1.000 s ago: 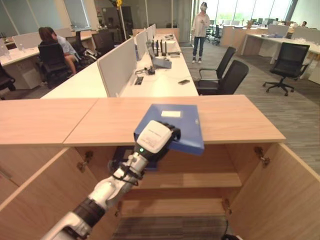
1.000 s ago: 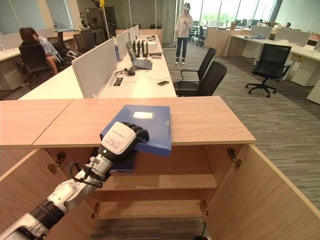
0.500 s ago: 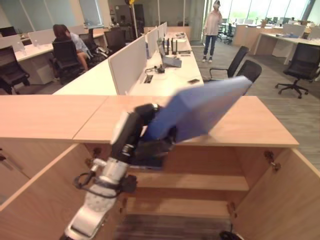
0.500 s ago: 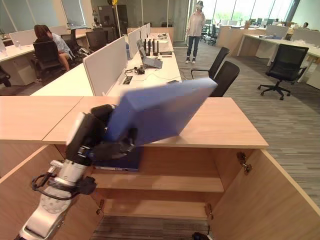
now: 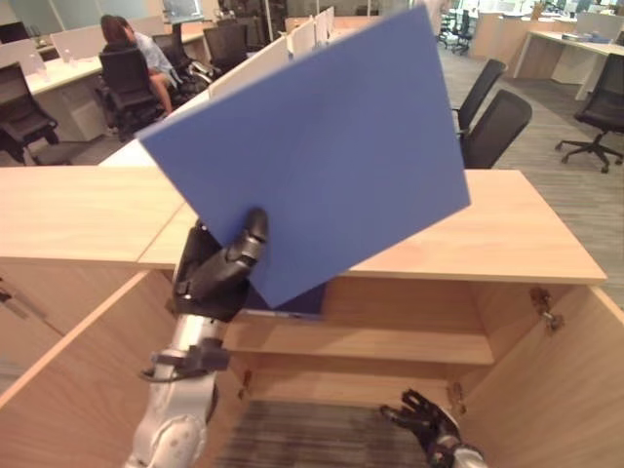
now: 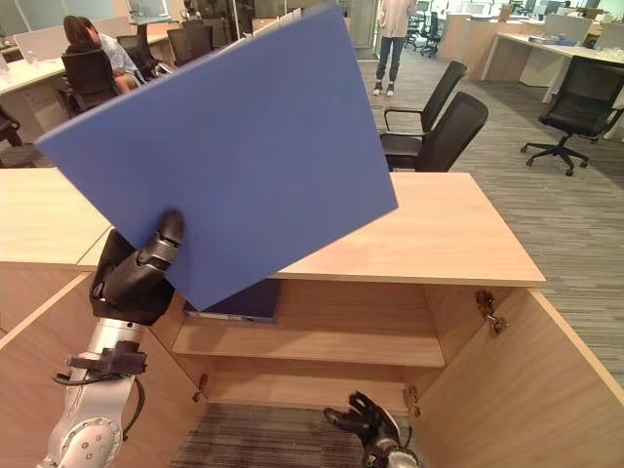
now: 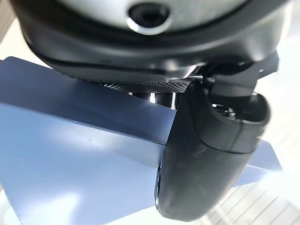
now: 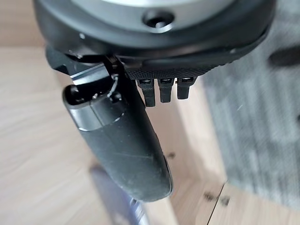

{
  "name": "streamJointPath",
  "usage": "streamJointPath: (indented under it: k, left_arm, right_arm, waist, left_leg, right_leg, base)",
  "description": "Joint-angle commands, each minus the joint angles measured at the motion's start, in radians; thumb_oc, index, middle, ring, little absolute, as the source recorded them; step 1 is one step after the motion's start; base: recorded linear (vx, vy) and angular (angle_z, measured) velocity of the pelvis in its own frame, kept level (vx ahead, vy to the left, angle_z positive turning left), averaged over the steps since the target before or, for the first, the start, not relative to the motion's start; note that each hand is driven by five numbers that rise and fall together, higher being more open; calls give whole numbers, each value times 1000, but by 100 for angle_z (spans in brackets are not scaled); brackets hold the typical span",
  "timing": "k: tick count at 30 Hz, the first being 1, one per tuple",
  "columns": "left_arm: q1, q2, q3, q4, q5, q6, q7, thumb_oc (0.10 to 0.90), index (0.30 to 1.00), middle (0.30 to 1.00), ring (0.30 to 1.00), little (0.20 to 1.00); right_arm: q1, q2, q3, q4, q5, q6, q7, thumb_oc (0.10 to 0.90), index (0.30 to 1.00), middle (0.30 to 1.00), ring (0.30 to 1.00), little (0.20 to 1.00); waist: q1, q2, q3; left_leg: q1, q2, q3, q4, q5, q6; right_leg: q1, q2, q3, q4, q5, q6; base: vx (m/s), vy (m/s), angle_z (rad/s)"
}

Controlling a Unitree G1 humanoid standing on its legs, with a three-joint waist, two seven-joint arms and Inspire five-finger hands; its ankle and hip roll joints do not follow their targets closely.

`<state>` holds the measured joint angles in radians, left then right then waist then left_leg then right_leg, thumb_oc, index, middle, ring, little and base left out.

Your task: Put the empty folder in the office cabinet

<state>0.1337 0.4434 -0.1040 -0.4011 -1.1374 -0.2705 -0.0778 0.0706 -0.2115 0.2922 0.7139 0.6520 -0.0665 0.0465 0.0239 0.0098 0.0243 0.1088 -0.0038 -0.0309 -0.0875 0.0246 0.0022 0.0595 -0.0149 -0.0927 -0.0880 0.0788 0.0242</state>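
Note:
A large blue folder [image 5: 322,146] is held up in the air, tilted, in front of the wooden office cabinet [image 5: 507,234]. My left hand [image 5: 219,268] is shut on its lower left corner, with the thumb [image 7: 206,154] pressed on the blue cover [image 7: 70,173] and the fingers behind it. The cabinet stands open, and a second blue folder [image 6: 234,302] lies on its upper shelf [image 5: 390,341], partly hidden behind the held one. My right hand [image 5: 424,429] hangs low before the cabinet's bottom, fingers relaxed and holding nothing.
The cabinet's two doors stand swung out, left [image 5: 78,390] and right [image 5: 556,390]. Behind the cabinet are desks, black office chairs [image 5: 492,127] and a seated person [image 5: 132,44]. Another person [image 6: 395,29] stands far back in the aisle.
My left hand has lifted the folder off the cabinet top and tipped it up towards the camera. My right hand has come into view at the bottom. The camera has shifted.

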Motion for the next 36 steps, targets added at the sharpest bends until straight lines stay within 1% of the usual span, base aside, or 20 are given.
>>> streamJointPath:
  k: [1,2,3,5,7,8,12,13,16,20,24,25,26,27,28,29,30,31,33,36]
  left_arm:
    - [-88,3,57,-53,-91,-88,-74,400,300,300,300,300]
    - [-66,18,27,-35,-119,-56,-91,400,300,300,300,300]
    - [-66,18,26,-35,-119,-56,-91,400,300,300,300,300]
    - [-44,67,-6,-17,-126,-15,-113,400,300,300,300,300]
    - [-16,149,-36,1,-119,27,-136,400,300,300,300,300]
    - [11,220,-59,21,-118,70,-163,400,300,300,300,300]
    - [49,401,-114,116,-62,150,-247,400,300,300,300,300]
    - [52,439,-132,148,-50,172,-272,400,300,300,300,300]
    - [49,529,-173,232,11,199,-334,400,300,300,300,300]
    - [38,630,-211,299,120,204,-382,400,300,300,300,300]
    - [39,737,-234,318,257,199,-412,400,300,300,300,300]
    - [41,738,-232,317,257,199,-412,400,300,300,300,300]
    - [56,781,-226,304,317,194,-424,400,300,300,300,300]
    - [59,782,-223,303,317,195,-424,400,300,300,300,300]
    - [71,810,-214,312,388,183,-429,400,300,300,300,300]
    - [76,814,-208,311,408,180,-428,400,300,300,300,300]
    - [78,812,-199,322,449,169,-422,400,300,300,300,300]
    - [80,806,-188,333,490,160,-414,400,300,300,300,300]
    - [60,786,-160,362,647,132,-360,400,300,300,300,300]
    - [54,759,-98,381,820,106,-296,400,300,300,300,300]
  right_arm:
    - [-79,-49,18,-116,67,-55,44,800,900,900,900,900]
    - [-72,-76,22,-166,58,-50,53,800,900,900,900,900]
    - [-72,-76,22,-167,58,-49,53,800,900,900,900,900]
    - [-68,-112,17,-201,38,-46,52,800,900,900,900,900]
    - [-70,-138,13,-213,15,-44,51,800,900,900,900,900]
    - [-71,-157,14,-218,7,-46,51,800,900,900,900,900]
    - [-80,-188,8,-202,2,-51,61,800,900,900,900,900]
    - [-83,-195,10,-200,5,-52,66,800,900,900,900,900]
    - [-95,-211,22,-186,7,-53,85,800,900,900,900,900]
    - [-114,-238,44,-178,0,-49,109,800,900,900,900,900]
    - [-140,-245,65,-142,-23,-43,123,800,900,900,900,900]
    - [-141,-244,65,-141,-23,-43,123,800,900,900,900,900]
    - [-163,-244,77,-108,-62,-38,123,800,900,900,900,900]
    - [-163,-243,78,-107,-62,-38,123,800,900,900,900,900]
    - [-191,-259,93,-92,-146,-37,116,800,900,900,900,900]
    - [-198,-269,98,-100,-172,-34,111,800,900,900,900,900]
    - [-206,-294,106,-120,-237,-36,107,800,900,900,900,900]
    - [-212,-319,109,-145,-297,-38,100,800,900,900,900,900]
    - [-230,-389,110,-209,-461,-40,79,800,900,900,900,900]
    - [-248,-430,106,-228,-581,-30,57,800,900,900,900,900]
  waist:
    - [-13,-39,-33]
    - [-15,-39,-33]
    - [-15,-39,-33]
    - [-18,-38,-33]
    - [-20,-35,-32]
    - [-22,-33,-34]
    - [-26,-26,-37]
    - [-28,-24,-38]
    - [-29,-20,-40]
    - [-30,-14,-43]
    - [-23,-9,-47]
    - [-23,-9,-47]
    - [-16,-7,-49]
    - [-16,-8,-49]
    - [-8,-8,-50]
    - [-7,-9,-50]
    - [-5,-10,-50]
    - [-4,-10,-51]
    - [-5,-9,-51]
    - [-1,-9,-51]
  left_leg:
    - [8,-1,50,0,-83,-41]
    - [6,-1,50,0,-82,-40]
    - [6,-1,50,0,-82,-40]
    - [5,-1,50,0,-80,-39]
    - [3,0,49,0,-78,-38]
    - [3,1,51,0,-76,-38]
    - [3,1,53,0,-74,-38]
    - [3,1,54,0,-73,-39]
    - [1,2,55,0,-71,-40]
    - [-2,1,57,0,-68,-41]
    - [-5,1,60,0,-67,-41]
    - [-5,1,61,0,-67,-41]
    - [-5,2,63,0,-67,-41]
    - [-5,2,63,0,-67,-41]
    - [-6,3,65,0,-67,-42]
    - [-6,3,66,0,-67,-41]
    - [-6,4,66,0,-67,-41]
    - [-6,5,66,0,-67,-41]
    - [-6,4,62,0,-69,-38]
    - [-4,2,57,0,-71,-36]
  right_leg:
    - [57,-37,0,1,-92,71]
    - [55,-37,0,1,-90,71]
    - [55,-37,0,1,-90,71]
    - [53,-39,1,1,-88,72]
    - [50,-39,1,1,-86,74]
    - [50,-39,1,1,-84,75]
    - [48,-39,2,1,-80,77]
    - [47,-39,2,1,-80,78]
    - [46,-40,1,1,-77,82]
    - [41,-40,0,1,-75,85]
    - [38,-41,0,1,-74,88]
    - [38,-41,0,1,-74,88]
    - [38,-41,-1,1,-74,89]
    - [37,-41,0,1,-74,89]
    - [37,-41,-1,1,-73,91]
    - [37,-41,0,1,-73,91]
    - [36,-42,1,1,-74,91]
    - [37,-42,0,1,-75,91]
    - [38,-43,-1,1,-79,92]
    - [42,-44,-6,1,-82,90]
  base:
    - [0,-3,4]
    - [3,-2,4]
    - [0,0,0]
    - [0,0,0]
    - [0,0,0]
    - [0,0,0]
    - [0,0,0]
    - [0,0,0]
    - [0,0,0]
    - [-4,5,-2]
    - [0,0,0]
    - [0,0,0]
    - [0,0,0]
    - [-16,2,-4]
    - [0,0,0]
    - [-15,2,-5]
    - [0,0,0]
    - [1,8,-3]
    - [0,0,0]
    - [0,0,0]
